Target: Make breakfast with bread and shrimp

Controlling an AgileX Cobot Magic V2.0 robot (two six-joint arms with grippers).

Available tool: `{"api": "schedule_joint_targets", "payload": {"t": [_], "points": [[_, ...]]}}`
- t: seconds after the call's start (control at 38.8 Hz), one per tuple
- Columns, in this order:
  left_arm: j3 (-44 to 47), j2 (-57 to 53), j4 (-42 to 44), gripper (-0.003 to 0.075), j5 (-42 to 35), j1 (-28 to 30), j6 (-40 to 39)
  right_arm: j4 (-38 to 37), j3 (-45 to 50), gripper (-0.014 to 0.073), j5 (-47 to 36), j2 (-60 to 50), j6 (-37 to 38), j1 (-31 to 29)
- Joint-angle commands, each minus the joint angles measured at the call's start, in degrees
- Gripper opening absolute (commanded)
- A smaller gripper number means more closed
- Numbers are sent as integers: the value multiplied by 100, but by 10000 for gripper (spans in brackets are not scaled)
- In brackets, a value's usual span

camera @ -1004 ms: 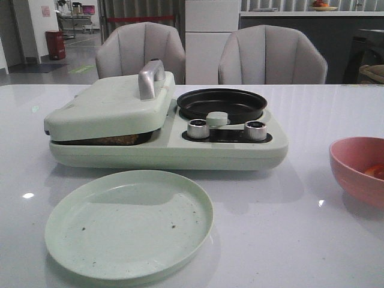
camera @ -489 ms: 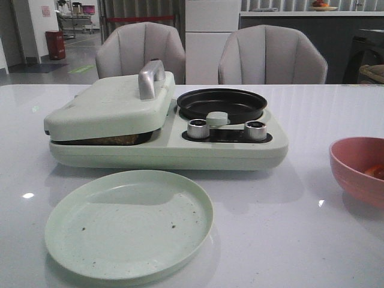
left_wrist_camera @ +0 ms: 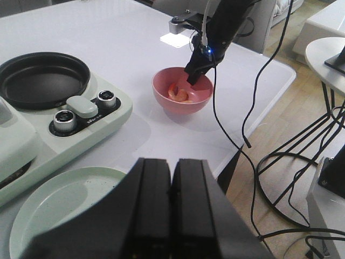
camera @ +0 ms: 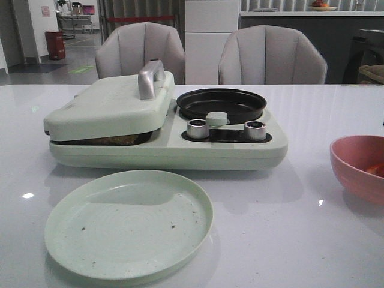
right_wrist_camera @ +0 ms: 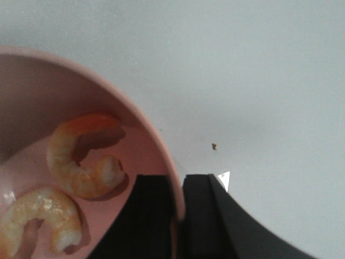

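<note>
The shrimp (right_wrist_camera: 83, 162) lie in the pink bowl (right_wrist_camera: 156, 135): two curled pieces show in the right wrist view, one beside the other on the bowl's floor. Note that the right gripper (right_wrist_camera: 178, 216) straddles the bowl's rim, one finger inside and one outside, closed onto the wall. It grips the bowl, not a shrimp; judge this as a hold meant to move or steady the bowl so the shrimp come within reach of the pan.

The bread (camera: 117, 140) shows only as a brown edge under the closed lid (camera: 108, 105) of the breakfast maker (camera: 228, 153), where it sits to toast. The black pan (camera: 221, 103) beside the lid is bare, so expect it to take the shrimp. The pale green plate (camera: 129, 225) stands in front of the maker on the table (camera: 288, 240), ready for the finished food.

The left gripper (left_wrist_camera: 171, 199) hangs over the plate's edge with its fingers pressed together, holding nothing.
</note>
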Motion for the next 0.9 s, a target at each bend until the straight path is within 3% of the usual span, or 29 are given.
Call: {"api": "schedule_joint_targets", "payload": {"t": [0.0, 0.08, 0.21, 0.57, 0.7, 0.88], "points": [[-153, -10, -242, 100, -252, -41, 12, -27, -162, 169, -91, -226, -5, 0], [-153, -10, -242, 100, -252, -41, 12, 0, -162, 157, -65, -226, -5, 0], [-153, -10, -242, 100, -252, -41, 12, 12, -162, 31, 35, -226, -5, 0], [-153, -10, -242, 100, -252, -41, 12, 45, -342, 35, 249, -252, 0, 13], [-153, -10, -242, 100, -252, -41, 12, -39, -951, 35, 720, -422, 0, 230], [-153, -10, -242, 100, -252, -41, 12, -849, -2634, 35, 1200, -552, 13, 1184]]}}
